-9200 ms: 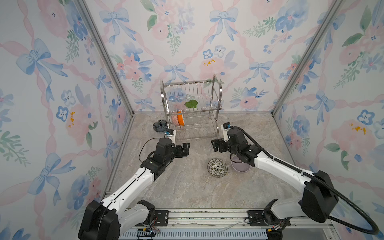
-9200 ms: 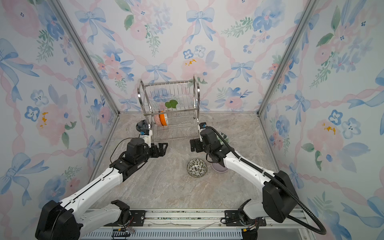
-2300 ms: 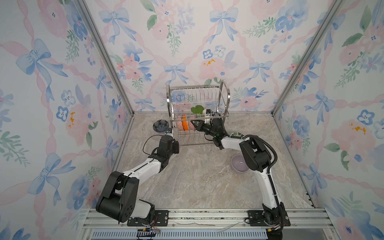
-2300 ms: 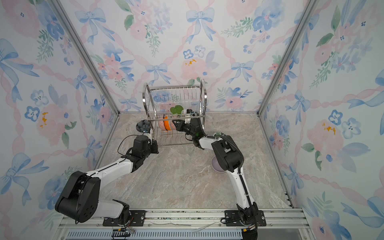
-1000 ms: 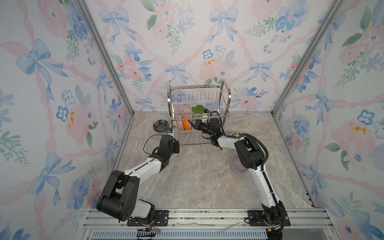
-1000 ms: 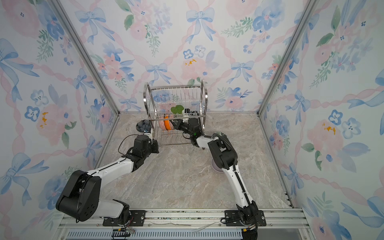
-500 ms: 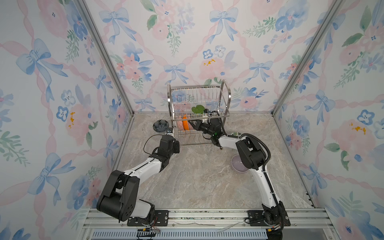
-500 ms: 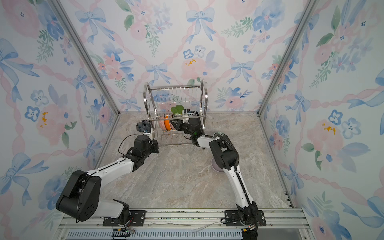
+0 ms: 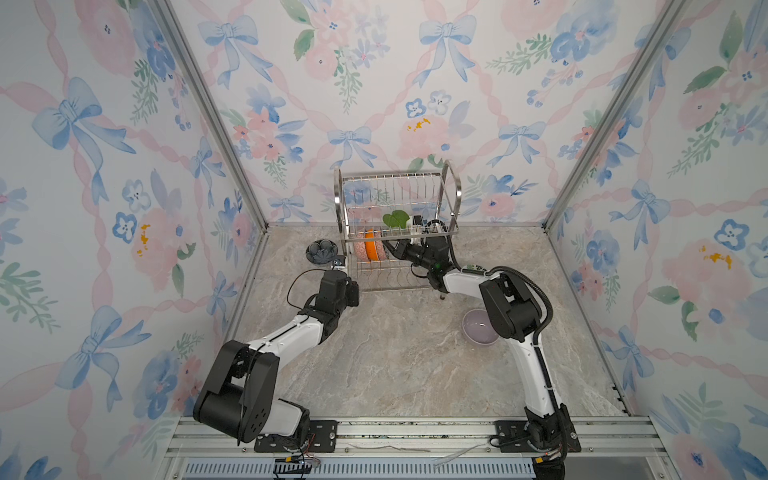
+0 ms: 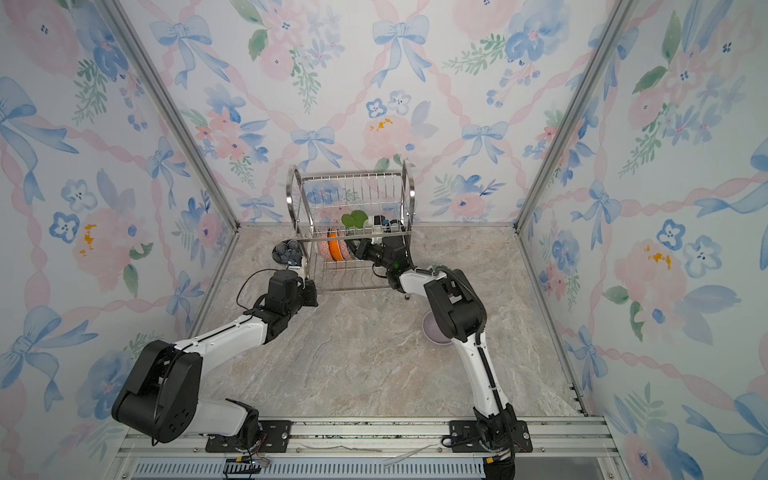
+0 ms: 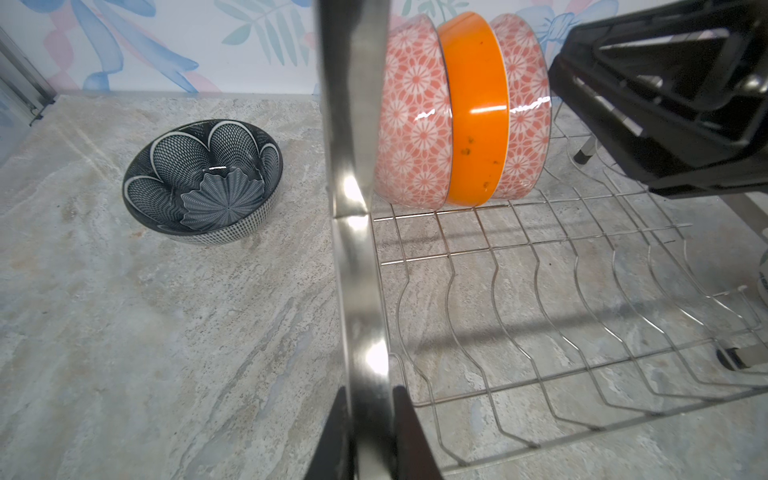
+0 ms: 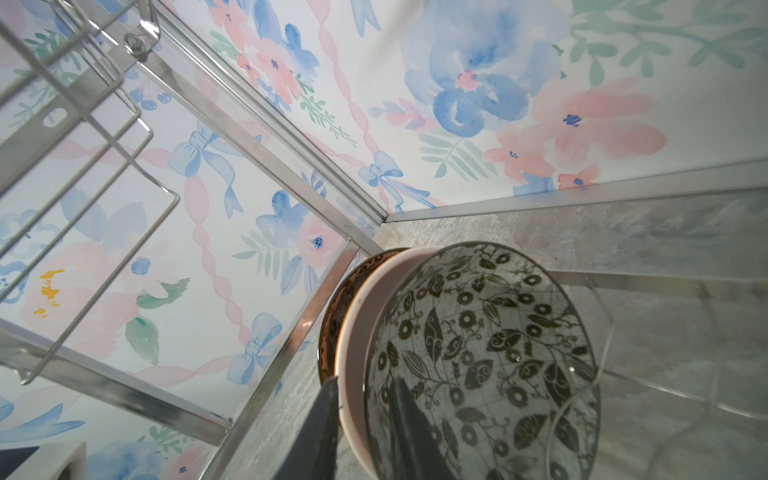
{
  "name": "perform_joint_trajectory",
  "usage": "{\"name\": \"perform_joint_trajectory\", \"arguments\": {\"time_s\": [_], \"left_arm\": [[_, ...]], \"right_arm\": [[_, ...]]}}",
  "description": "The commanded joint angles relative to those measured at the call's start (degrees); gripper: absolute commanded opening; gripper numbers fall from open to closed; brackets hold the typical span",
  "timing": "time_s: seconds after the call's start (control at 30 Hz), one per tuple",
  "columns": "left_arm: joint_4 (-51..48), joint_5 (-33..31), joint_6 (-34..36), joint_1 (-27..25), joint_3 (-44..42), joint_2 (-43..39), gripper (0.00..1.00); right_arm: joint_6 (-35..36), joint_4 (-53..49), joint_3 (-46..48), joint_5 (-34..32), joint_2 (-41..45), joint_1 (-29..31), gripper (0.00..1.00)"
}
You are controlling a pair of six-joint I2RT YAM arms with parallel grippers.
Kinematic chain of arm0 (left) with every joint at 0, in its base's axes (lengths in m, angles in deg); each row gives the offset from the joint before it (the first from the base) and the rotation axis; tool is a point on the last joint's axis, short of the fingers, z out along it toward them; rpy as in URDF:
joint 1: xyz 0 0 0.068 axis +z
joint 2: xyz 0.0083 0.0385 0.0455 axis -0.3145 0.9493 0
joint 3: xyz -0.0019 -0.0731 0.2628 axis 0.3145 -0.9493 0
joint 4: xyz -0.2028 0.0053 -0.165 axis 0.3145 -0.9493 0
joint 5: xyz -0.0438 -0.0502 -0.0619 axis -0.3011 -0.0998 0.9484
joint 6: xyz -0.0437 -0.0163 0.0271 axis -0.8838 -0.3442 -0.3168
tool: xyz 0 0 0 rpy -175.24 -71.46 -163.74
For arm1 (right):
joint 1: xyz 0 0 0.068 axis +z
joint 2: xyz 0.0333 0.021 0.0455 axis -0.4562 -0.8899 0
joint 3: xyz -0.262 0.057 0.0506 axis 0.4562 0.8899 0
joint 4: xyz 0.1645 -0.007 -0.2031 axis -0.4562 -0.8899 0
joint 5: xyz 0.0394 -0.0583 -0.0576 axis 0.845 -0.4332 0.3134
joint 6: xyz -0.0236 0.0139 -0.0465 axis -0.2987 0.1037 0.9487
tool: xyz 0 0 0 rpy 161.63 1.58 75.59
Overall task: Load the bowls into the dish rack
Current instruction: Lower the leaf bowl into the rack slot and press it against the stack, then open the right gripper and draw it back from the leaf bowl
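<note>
Floral bowl (image 12: 478, 353) now racked, right jaws loosened

Lavender bowl (image 9: 478, 332) half behind right arm (image 9: 510, 308)

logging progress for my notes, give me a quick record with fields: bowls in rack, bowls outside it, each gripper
in rack: three bowls on edge on the lower shelf of the dish rack: pink-patterned bowl, orange bowl, floral bowl
outside rack: dark blue bowl left of the rack; lavender bowl nearer the robot's base, on the right
left gripper: shut on the rack's side tube
right gripper: open, fingers astride the floral bowl's rim
</note>
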Motion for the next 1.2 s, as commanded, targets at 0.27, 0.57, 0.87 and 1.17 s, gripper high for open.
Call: {"name": "perform_joint_trajectory", "arguments": {"time_s": [0.27,0.57,0.87,1.17], "left_arm": [[-5.8,-0.1,3.4,-0.8,1.1,1.8,0.00],[-6.1,-1.7,2.7,-2.0,1.4,1.8,0.00],[-6.4,-2.1,0.8,-2.6,2.1,1.9,0.00],[-6.5,-2.3,-0.5,-2.8,2.3,2.1,0.00]], "right_arm": [[1.5,5.5,8.8,-2.2,7.5,0.1,0.26],[1.7,7.9,14.3,-2.1,11.0,1.6,0.26],[2.2,9.4,20.3,-2.2,15.0,2.5,0.27],[3.2,10.8,27.4,-2.4,19.7,3.0,0.27]]}}
